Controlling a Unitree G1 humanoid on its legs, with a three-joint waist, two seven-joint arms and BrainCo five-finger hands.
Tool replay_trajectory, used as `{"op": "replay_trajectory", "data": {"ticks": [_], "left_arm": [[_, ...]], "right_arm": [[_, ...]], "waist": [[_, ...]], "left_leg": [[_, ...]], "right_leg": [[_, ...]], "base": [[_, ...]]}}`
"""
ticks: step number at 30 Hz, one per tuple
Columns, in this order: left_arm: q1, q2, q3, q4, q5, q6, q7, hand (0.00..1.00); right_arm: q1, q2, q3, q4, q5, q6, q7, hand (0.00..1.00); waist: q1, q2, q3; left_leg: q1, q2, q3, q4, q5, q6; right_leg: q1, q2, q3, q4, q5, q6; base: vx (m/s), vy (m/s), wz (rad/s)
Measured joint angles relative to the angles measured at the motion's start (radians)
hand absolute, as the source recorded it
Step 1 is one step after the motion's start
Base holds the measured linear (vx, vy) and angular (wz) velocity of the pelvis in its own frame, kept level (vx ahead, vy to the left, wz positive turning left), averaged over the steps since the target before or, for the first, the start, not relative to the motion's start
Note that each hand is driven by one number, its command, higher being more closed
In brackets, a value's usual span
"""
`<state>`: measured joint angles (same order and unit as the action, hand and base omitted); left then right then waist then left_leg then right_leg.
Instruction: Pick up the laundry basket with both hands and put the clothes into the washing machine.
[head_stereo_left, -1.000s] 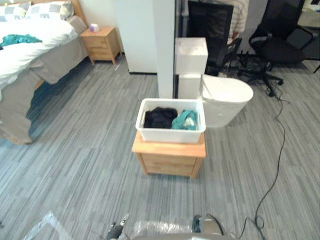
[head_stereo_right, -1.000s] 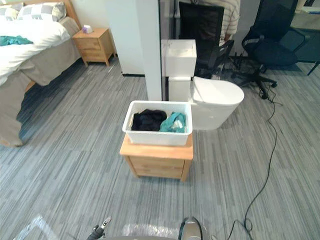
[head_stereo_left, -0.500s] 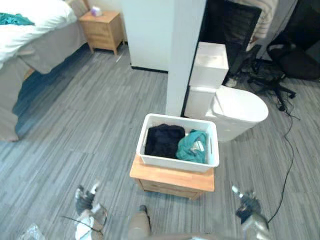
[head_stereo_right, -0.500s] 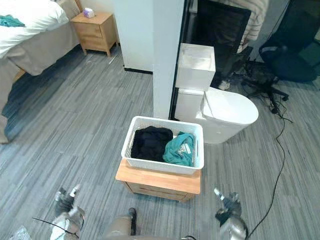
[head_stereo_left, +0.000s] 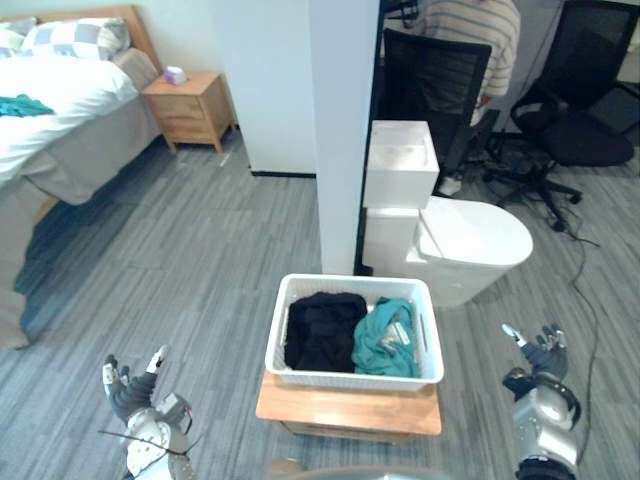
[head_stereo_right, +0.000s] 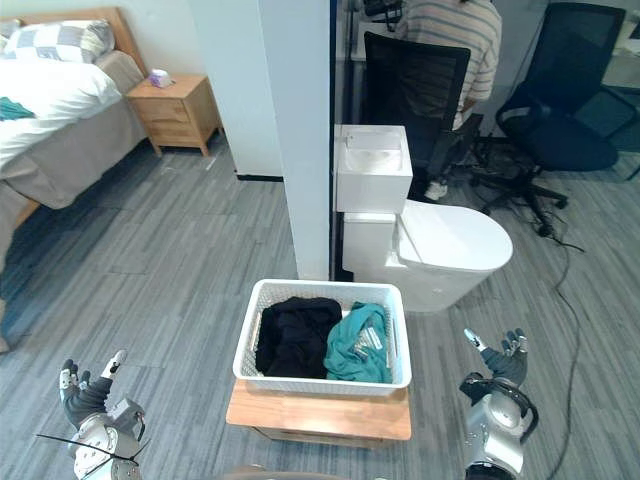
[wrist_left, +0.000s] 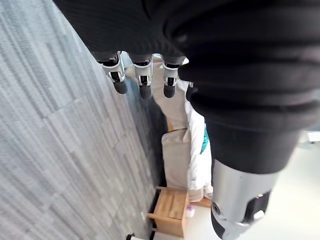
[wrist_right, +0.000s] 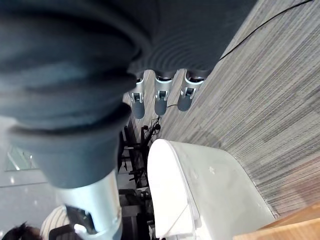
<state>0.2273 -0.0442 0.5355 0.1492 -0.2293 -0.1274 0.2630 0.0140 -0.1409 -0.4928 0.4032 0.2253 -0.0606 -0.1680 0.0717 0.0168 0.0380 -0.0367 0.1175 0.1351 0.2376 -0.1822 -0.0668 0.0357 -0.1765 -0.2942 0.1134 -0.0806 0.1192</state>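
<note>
Hands are the news. A second ago neither was raised. Now the left hand (head_stereo_left: 130, 392) is raised and held out forward at the robot's left and the right hand (head_stereo_left: 540, 352) at its right, one on each side of the laundry basket (head_stereo_left: 350, 377) but both still well apart from it. Both are spread wide with the fingers straight and nothing in them; the left wrist view shows straight fingers (wrist_left: 142, 75) over bare floor, and the right wrist view shows the same (wrist_right: 160, 97).

The camera has swung as well, so the basket's apparent shift is not its own. It sits as before on the small wooden stand (head_stereo_left: 345, 412), holding a black garment (head_stereo_left: 322, 330) on its left side and a teal garment (head_stereo_left: 385, 340) on its right.

My reading is that the reach has begun but no grasp has been made. Each hand must still close in on its side of the rim.

Just beyond the basket stand a white toilet (head_stereo_left: 475, 240) and a white pillar (head_stereo_left: 345, 130). Farther off are a nightstand (head_stereo_left: 190, 105), a bed (head_stereo_left: 60, 100), and a person (head_stereo_left: 470, 30) behind an office chair (head_stereo_left: 430, 85).
</note>
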Motion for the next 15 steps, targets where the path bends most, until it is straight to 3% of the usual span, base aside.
{"op": "replay_trajectory", "data": {"ticks": [4, 6, 8, 11, 15], "left_arm": [[-0.008, 0.052, -0.031, -0.032, 0.005, 0.021, -0.033, 0.0], [-0.045, 0.102, -0.08, -0.031, 0.005, 0.045, -0.059, 0.0], [-0.102, 0.154, -0.126, -0.016, 0.005, 0.066, -0.081, 0.0], [-0.301, 0.246, -0.22, 0.101, -0.001, 0.105, -0.129, 0.0], [-0.464, 0.358, -0.266, 0.176, -0.048, 0.139, -0.163, 0.0]], "right_arm": [[-0.057, -0.065, 0.073, 0.02, 0.0, 0.03, 0.044, 0.0], [-0.126, -0.103, 0.122, 0.1, 0.0, 0.044, 0.063, 0.0], [-0.23, -0.135, 0.169, 0.197, 0.0, 0.058, 0.082, 0.0], [-0.447, -0.204, 0.259, 0.363, 0.031, 0.082, 0.118, 0.0], [-0.604, -0.222, 0.275, 0.495, 0.095, 0.124, 0.155, 0.0]], "waist": [[0.0, 0.001, -0.001], [0.002, -0.012, 0.012], [0.006, -0.023, 0.053], [0.027, 0.0, 0.162], [0.037, 0.013, 0.252]], "left_leg": [[-0.024, 0.001, -0.019, -0.021, 0.014, -0.012], [-0.063, 0.003, -0.037, -0.015, 0.024, -0.014], [-0.102, 0.005, -0.051, 0.0, 0.036, -0.013], [-0.186, 0.006, -0.059, 0.046, 0.051, -0.003], [-0.256, 0.008, -0.07, 0.09, 0.063, 0.006]], "right_leg": [[0.009, 0.023, -0.023, -0.067, 0.028, -0.005], [-0.01, 0.033, -0.038, -0.084, 0.047, -0.015], [-0.036, 0.037, -0.046, -0.084, 0.059, -0.024], [-0.1, 0.037, -0.045, -0.074, 0.092, -0.029], [-0.169, 0.031, -0.041, -0.024, 0.098, -0.034]], "base": [[0.04, -0.055, 0.13], [-0.03, -0.014, 0.21], [-0.11, -0.004, 0.14], [-0.17, 0.028, 0.02], [-0.19, 0.039, 0.01]]}}
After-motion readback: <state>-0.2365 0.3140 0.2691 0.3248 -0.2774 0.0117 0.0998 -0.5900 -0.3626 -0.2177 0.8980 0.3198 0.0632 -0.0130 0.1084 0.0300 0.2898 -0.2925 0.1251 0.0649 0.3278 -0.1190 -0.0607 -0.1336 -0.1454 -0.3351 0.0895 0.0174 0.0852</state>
